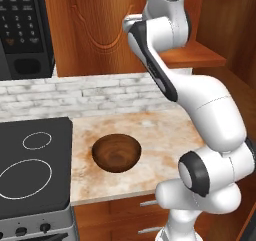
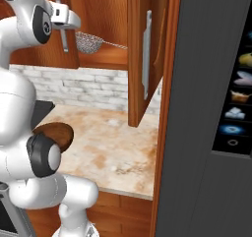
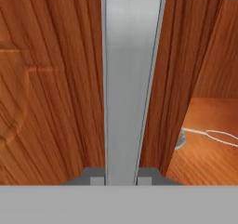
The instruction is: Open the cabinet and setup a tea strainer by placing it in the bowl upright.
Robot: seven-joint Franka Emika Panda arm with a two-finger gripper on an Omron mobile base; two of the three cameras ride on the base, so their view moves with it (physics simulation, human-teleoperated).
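The pincer (image 3: 120, 179) was closed on the L door's silver bar handle (image 3: 131, 79), a finger tip each side of the bar at the bottom of the hand view, w/ the carved door panel (image 3: 46, 79) filling the L side behind it. In the right base view the hand was up at that handle (image 2: 64, 37), at the front of the cabinet (image 2: 103, 14). The cabinet's R door (image 2: 143, 59) stood wide open, swung out toward the camera w/ its own vertical handle (image 2: 146, 54) on the outer face; the L door (image 1: 95, 25) looked shut or nearly so, can't tell which. Tea strainer (image 2: 88, 42) sat inside on the wooden shelf (image 2: 106, 59), mesh basket just R of the hand, thin wire handle pointing R. Hand view caught only a bit of it past the door edge: a sliver of the basket and the wire loop (image 3: 211, 135) lying on the shelf board. Bowl (image 1: 116, 152) was on the worktop (image 1: 160, 135) below the cabinet, upright, just R of the black cooktop (image 1: 35, 165), well apart from the strainer. Microwave (image 1: 22, 30) hung on the wall L of the cabinet, white brick backsplash (image 1: 75, 95) behind the worktop. A dark tall panel (image 2: 206, 108) stood at the R of the right base view.
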